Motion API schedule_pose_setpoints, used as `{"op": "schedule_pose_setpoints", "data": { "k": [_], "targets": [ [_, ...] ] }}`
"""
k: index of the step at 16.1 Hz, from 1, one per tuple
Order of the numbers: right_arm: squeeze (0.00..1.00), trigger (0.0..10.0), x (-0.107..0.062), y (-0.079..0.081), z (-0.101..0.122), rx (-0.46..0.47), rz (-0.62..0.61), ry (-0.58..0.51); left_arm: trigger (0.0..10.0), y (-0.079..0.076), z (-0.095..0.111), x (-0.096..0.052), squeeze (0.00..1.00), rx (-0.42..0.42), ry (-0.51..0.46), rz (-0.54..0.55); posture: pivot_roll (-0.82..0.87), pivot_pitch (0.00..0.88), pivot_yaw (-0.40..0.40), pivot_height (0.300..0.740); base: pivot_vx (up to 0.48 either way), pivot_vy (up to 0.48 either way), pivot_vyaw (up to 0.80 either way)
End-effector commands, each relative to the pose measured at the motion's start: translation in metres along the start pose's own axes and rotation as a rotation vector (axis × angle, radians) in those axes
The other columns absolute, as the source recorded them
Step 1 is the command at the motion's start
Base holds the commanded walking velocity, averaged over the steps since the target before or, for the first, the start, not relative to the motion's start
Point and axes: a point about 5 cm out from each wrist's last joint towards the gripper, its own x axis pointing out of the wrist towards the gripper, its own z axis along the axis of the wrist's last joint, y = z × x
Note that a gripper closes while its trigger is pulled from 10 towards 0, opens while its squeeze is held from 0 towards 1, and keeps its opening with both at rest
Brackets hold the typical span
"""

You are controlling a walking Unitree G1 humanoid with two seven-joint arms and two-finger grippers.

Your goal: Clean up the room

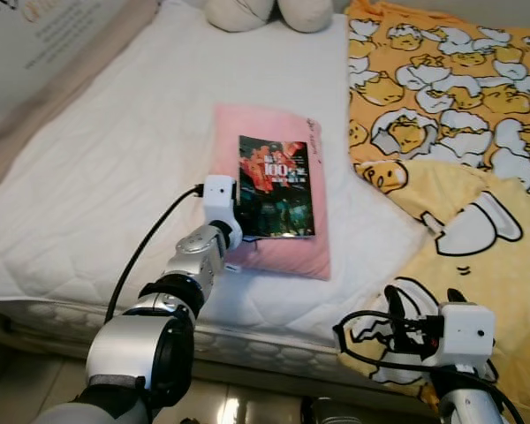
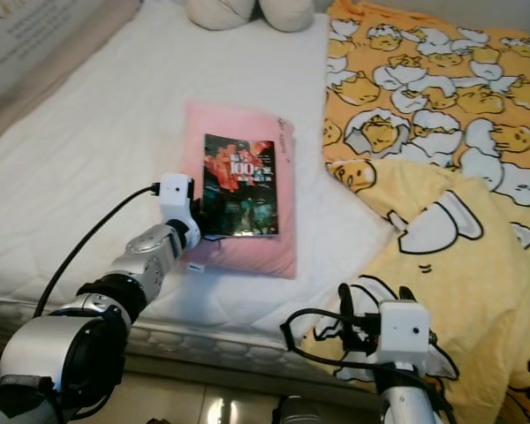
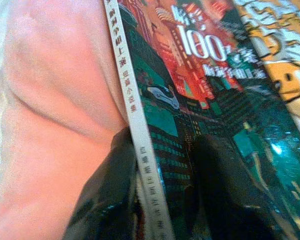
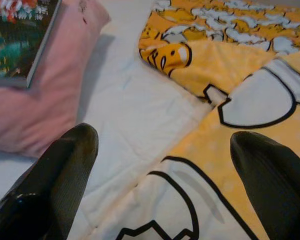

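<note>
The left gripper [image 3: 160,185] is clamping its jaws on the spine edge of the book [image 1: 276,186], one finger [image 3: 107,195] under it against the pink pillow [image 1: 274,250], the other on the cover. The book is lying on that pillow on the bed [image 1: 115,168]. The right gripper [image 4: 165,175] is hovering with jaws spread wide over the yellow blanket [image 1: 477,115], the pillow lying beyond them.

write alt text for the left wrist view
The left gripper straddles the spine edge of a book, one finger on the cover and one beside the spine. The book lies on a pink pillow.
</note>
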Motion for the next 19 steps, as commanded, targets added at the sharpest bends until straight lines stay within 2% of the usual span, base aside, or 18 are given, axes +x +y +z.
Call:
{"op": "schedule_pose_setpoints", "data": {
  "k": [1, 4, 5, 6, 7, 8, 11, 13, 15, 16, 17, 18, 19],
  "targets": [
    [0.00, 10.0, 0.002, -0.004, -0.006, 0.017, -0.014, 0.014, 0.0, -0.015, -0.011, 0.002, 0.00, -0.009, 0.055, -0.069, -0.27, 0.000, 0.046, 0.740, 0.000, 0.000, 0.00],
    [0.00, 10.0, 0.021, 0.002, -0.004, 0.038, -0.013, -0.021, 0.0, -0.029, 0.019, 0.010, 0.00, 0.023, -0.074, -0.144, -0.23, 0.000, 0.068, 0.740, 0.000, 0.000, 0.00],
    [0.00, 10.0, 0.037, 0.010, -0.002, 0.059, 0.000, -0.046, 0.0, -0.040, 0.044, 0.011, 0.00, 0.050, -0.194, -0.246, -0.19, 0.000, 0.086, 0.740, 0.000, 0.000, 0.00],
    [0.00, 10.0, 0.045, 0.015, -0.002, 0.068, 0.012, -0.058, 0.0, -0.040, 0.049, 0.009, 0.00, 0.103, -0.223, -0.281, -0.17, 0.000, 0.090, 0.740, 0.000, 0.000, 0.00],
    [0.00, 10.0, 0.048, 0.017, -0.002, 0.071, 0.015, -0.061, 0.0, -0.038, 0.049, 0.008, 0.00, 0.125, -0.225, -0.284, -0.17, 0.000, 0.091, 0.740, 0.000, 0.000, 0.00],
    [0.00, 10.0, 0.054, 0.020, -0.001, 0.078, 0.022, -0.068, 0.0, -0.028, 0.045, 0.005, 0.00, 0.216, -0.216, -0.242, -0.16, 0.000, 0.091, 0.740, 0.000, 0.000, 0.00],
    [0.00, 10.0, 0.065, 0.024, -0.002, 0.070, 0.053, -0.076, 0.0, -0.006, 0.035, 0.000, 0.00, 0.266, -0.167, -0.129, -0.11, 0.000, 0.074, 0.740, 0.000, 0.000, 0.00],
    [0.00, 10.0, 0.068, 0.023, -0.004, 0.069, 0.055, -0.075, 0.0, -0.001, 0.026, -0.001, 0.00, 0.218, -0.139, -0.098, -0.11, 0.000, 0.060, 0.740, 0.000, 0.000, 0.00],
    [0.00, 10.0, 0.069, 0.023, -0.004, 0.053, 0.080, -0.072, 0.0, -0.001, 0.008, 0.000, 0.00, 0.143, -0.047, -0.023, -0.11, 0.000, 0.041, 0.740, 0.000, 0.000, 0.00],
    [0.00, 10.0, 0.067, 0.023, -0.006, 0.047, 0.087, -0.066, 10.0, -0.003, 0.004, 0.001, 0.00, 0.120, -0.019, 0.008, -0.12, 0.000, 0.031, 0.740, 0.000, 0.000, 0.00],
    [0.00, 10.0, 0.065, 0.021, -0.008, 0.039, 0.093, -0.058, 10.0, -0.006, -0.001, 0.002, 1.00, 0.101, 0.008, 0.025, -0.13, 0.000, 0.019, 0.740, 0.000, 0.000, 0.00],
    [0.00, 10.0, 0.060, 0.019, -0.009, 0.028, 0.102, -0.050, 10.0, -0.008, -0.005, 0.003, 1.00, 0.143, 0.041, 0.073, -0.14, 0.000, 0.007, 0.740, 0.000, 0.000, 0.00],
    [0.00, 10.0, 0.058, 0.018, -0.010, 0.023, 0.104, -0.047, 10.0, -0.008, -0.008, 0.003, 1.00, 0.130, 0.052, 0.093, -0.16, 0.000, 0.004, 0.740, 0.000, 0.000, 0.00]
  ]
}}
